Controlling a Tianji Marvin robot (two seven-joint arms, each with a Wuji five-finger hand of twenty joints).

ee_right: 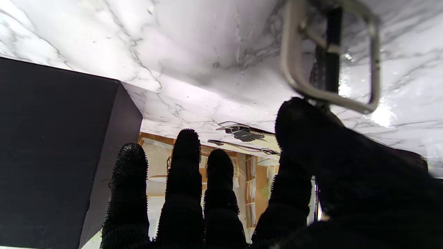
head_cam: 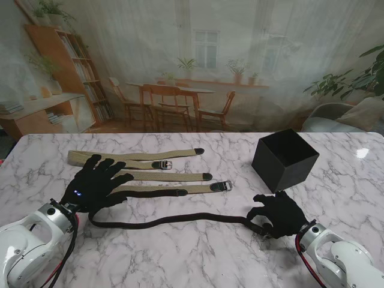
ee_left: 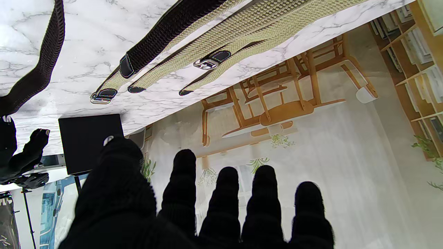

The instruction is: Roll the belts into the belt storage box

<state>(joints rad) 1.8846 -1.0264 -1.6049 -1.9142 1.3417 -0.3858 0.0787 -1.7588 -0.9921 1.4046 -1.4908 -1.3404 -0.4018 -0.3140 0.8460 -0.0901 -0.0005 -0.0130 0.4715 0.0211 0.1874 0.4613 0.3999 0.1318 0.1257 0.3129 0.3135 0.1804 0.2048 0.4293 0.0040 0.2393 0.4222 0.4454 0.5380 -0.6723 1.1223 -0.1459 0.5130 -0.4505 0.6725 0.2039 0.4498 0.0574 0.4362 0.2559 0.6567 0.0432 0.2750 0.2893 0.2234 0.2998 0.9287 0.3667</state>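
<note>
The right hand [head_cam: 278, 214] is pinching the black belt's [head_cam: 174, 219] buckle [ee_right: 330, 55], likely to start rolling; the left hand [head_cam: 96, 182] is hovering spread wide, holding nothing, over the tan belts [head_cam: 135, 159].

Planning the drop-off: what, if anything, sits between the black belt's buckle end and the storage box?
Nothing visible. Bare marble lies between the right hand, at the black belt buckle end, and the storage box.

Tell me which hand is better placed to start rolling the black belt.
The right hand: it sits at the black belt's buckle end, close to the storage box. The left hand hovers spread over the tan belts.
</note>
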